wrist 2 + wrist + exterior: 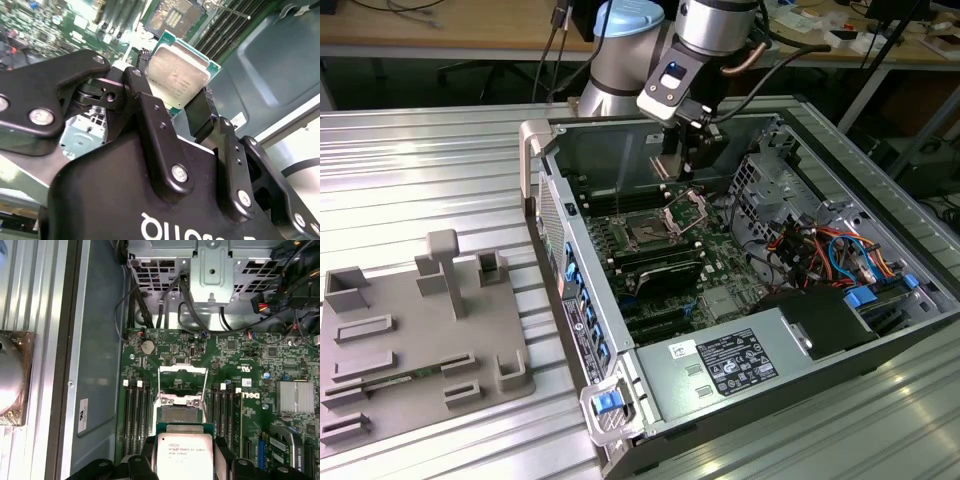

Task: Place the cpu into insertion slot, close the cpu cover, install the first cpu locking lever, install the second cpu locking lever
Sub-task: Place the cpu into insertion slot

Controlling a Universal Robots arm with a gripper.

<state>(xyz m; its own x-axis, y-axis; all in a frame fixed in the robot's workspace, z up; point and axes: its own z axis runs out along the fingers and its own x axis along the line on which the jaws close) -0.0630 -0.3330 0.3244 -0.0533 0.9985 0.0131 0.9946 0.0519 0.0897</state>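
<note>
1. Closest in, in the second wrist view: the end effector [171,94] is clamped on the cpu [177,75], black fingers [147,107] pinching two opposite edges, silver lid showing.
2. By the look of it, that chip is light, thin and rigid. The lid is probably slick and the contact face delicate, so the green rim is the sensible place to hold it.
3. Just beyond it, the cpu hangs above the motherboard, clear of the insertion slot [645,230], which sits empty.
4. Behind the slot, the cpu cover [182,370] stands hinged up.
5. Farther out, the open computer case [620,330] lies on the ribbed tabletop [440,170], with a grey fixture tray [410,330] near the tabletop's edge at the exterior view's left.
</note>
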